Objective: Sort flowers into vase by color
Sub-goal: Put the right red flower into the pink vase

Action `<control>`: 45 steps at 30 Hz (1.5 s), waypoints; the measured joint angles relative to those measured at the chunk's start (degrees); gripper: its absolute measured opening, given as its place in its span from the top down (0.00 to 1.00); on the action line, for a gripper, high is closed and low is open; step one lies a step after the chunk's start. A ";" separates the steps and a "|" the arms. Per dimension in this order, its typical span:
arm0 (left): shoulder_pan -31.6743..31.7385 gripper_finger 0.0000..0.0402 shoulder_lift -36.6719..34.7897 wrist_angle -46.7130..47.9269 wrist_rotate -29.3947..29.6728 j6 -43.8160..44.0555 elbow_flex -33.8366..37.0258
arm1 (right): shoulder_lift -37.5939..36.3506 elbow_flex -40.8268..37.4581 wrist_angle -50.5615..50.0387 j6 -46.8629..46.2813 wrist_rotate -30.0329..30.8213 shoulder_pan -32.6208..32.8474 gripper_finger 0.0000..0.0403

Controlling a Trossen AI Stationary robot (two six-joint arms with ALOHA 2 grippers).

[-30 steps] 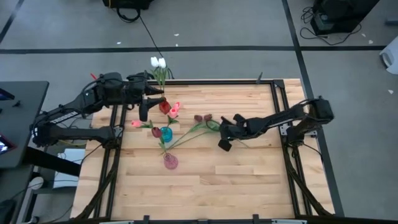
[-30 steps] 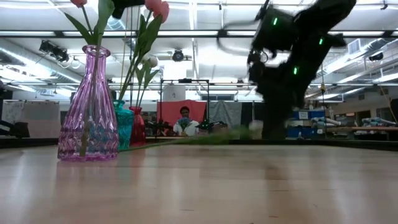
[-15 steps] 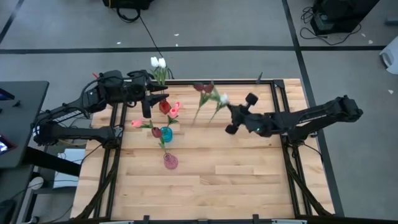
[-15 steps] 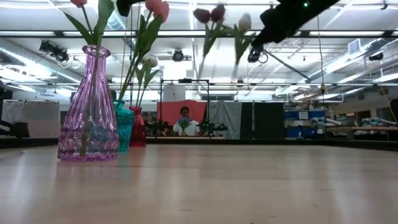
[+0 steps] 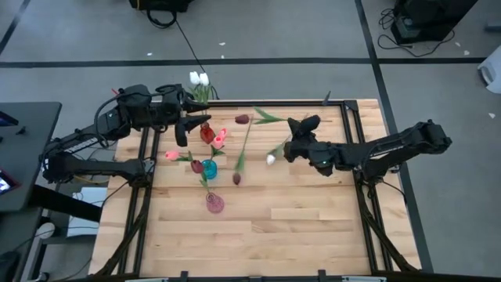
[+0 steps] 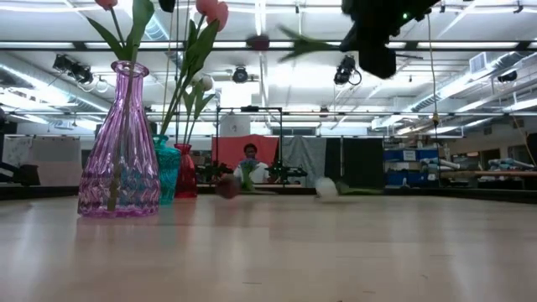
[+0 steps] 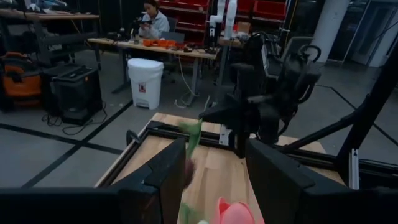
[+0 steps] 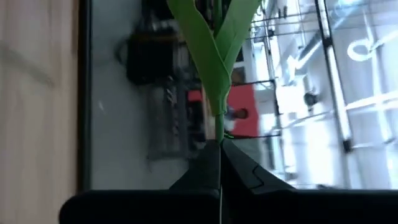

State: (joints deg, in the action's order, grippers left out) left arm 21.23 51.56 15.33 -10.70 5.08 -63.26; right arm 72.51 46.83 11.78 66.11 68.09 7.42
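Three vases stand at the table's left: red (image 5: 207,134), teal (image 5: 209,167) and pink (image 5: 214,204), with pink tulips (image 5: 221,137) and white tulips (image 5: 198,78) rising from them. My right gripper (image 5: 293,130) is raised over the table's middle, shut on a dark red tulip (image 5: 241,119). Another dark red tulip (image 5: 236,178) and a white tulip (image 5: 270,160) lie on the wood below it. My left gripper (image 5: 188,128) is open, level, above the red vase, and a pink tulip head (image 7: 233,211) shows under its fingers. My right gripper pinches the dark red tulip's green stem (image 8: 219,132) between its two fingertips, below the leaves. The fingers are level and point toward the table's left. The stem sticks out ahead of them, with the head (image 6: 258,42) farthest out. The flower is lifted clear of the table.
The black frame rail (image 5: 344,133) runs along the table's right side, under my right arm. Bare wood (image 5: 297,227) fills the near half of the table. A person (image 6: 249,164) sits far behind the table.
My right gripper has risen from the table with three flowers and rolled its wrist, so the stems swung from upright to level. A dark red tulip and the white tulip have dropped out and lie on the table. One dark red tulip stays in the hold.
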 joint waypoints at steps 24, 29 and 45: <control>-4.19 0.57 5.55 -2.38 -3.44 -9.00 -0.35 | 0.35 5.05 21.28 -46.95 -60.72 -6.82 0.98; -11.83 0.57 8.48 -1.89 1.63 -16.36 -1.77 | 2.11 8.00 23.41 -50.10 -66.86 -8.11 0.98; -23.03 0.57 15.38 -11.31 12.31 -16.26 -1.88 | 15.29 18.92 25.75 -52.96 -71.82 -6.73 0.98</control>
State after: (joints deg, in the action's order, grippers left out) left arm -1.79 66.94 4.02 1.61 -11.18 -65.14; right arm 87.81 65.75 37.53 13.15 -3.73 0.69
